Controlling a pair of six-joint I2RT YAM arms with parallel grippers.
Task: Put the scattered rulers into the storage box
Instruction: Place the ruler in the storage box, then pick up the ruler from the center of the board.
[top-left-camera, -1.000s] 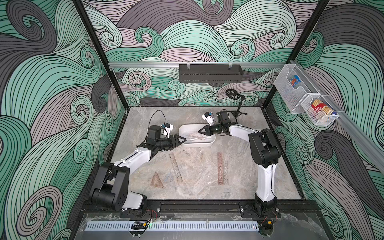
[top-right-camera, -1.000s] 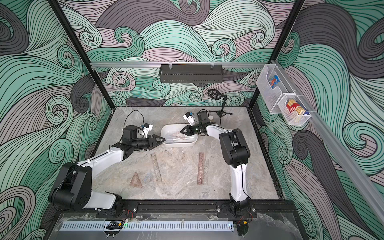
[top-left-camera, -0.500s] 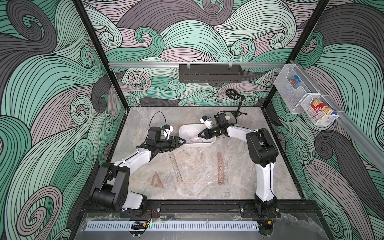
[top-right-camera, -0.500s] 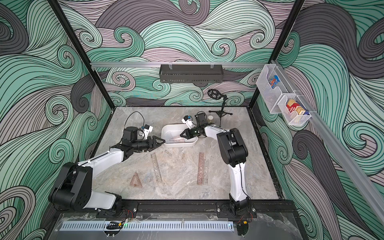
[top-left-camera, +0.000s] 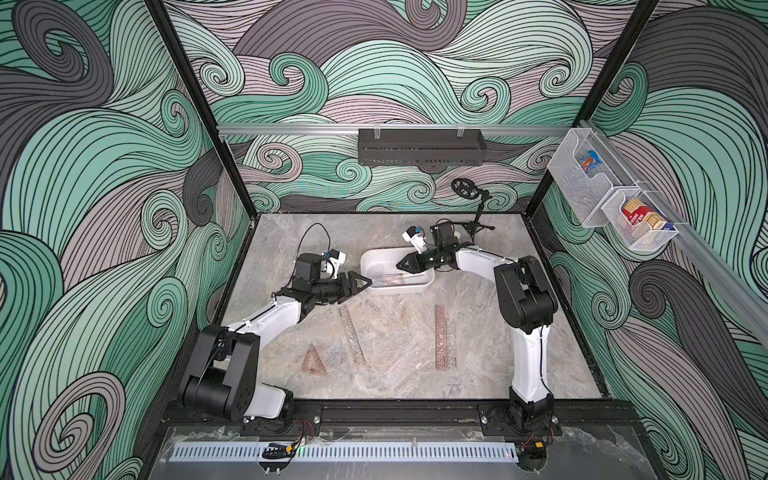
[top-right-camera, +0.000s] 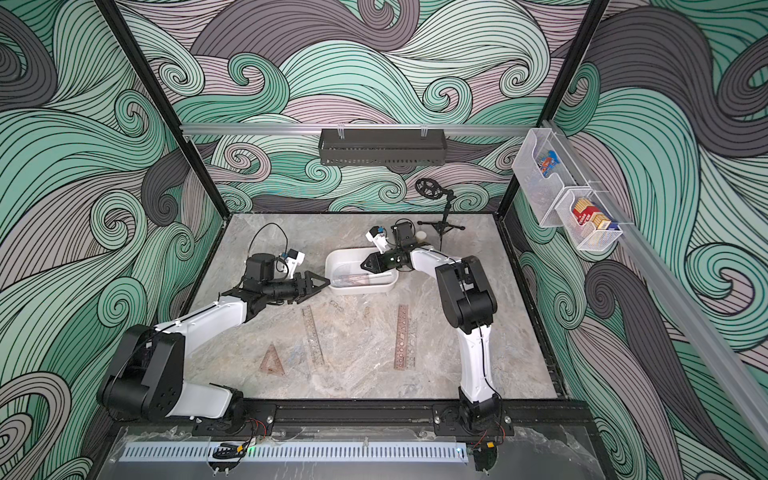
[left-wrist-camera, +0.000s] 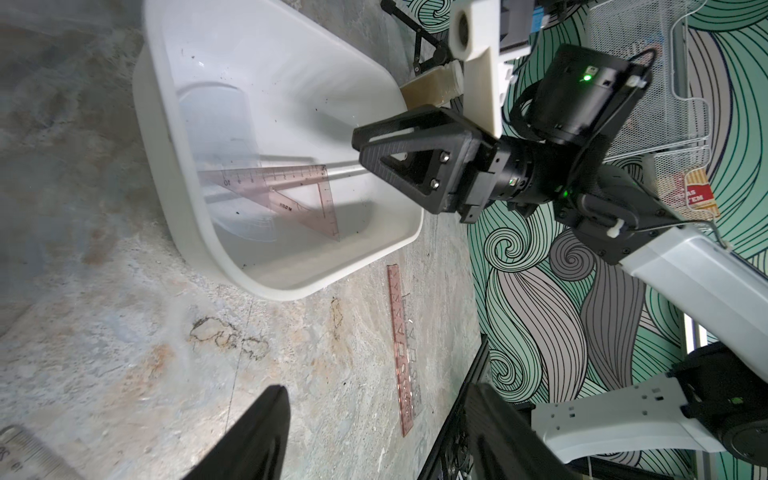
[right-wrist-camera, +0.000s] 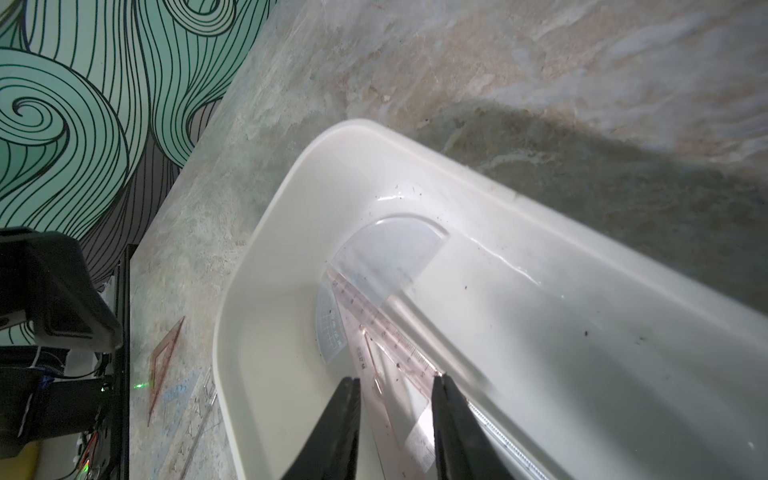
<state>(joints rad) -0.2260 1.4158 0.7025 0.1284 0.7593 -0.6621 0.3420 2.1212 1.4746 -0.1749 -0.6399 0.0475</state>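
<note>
While my right claw (right-wrist-camera: 395, 379) hung over the storage box (top-left-camera: 395, 289), jaws parted above a reddish set square (left-wrist-camera: 270, 179) inside, my left claw (left-wrist-camera: 376, 388) stood spread wide beside it.

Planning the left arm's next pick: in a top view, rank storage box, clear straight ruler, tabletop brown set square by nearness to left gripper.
1. storage box, at the left gripper's tips.
2. clear straight ruler, central.
3. brown set square, farther front.

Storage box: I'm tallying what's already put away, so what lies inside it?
Inside the storage box lie a reddish set square and a clear half-round protractor. The fingers of the right gripper hide part of its floor, so anything beneath them cannot be seen.
</note>
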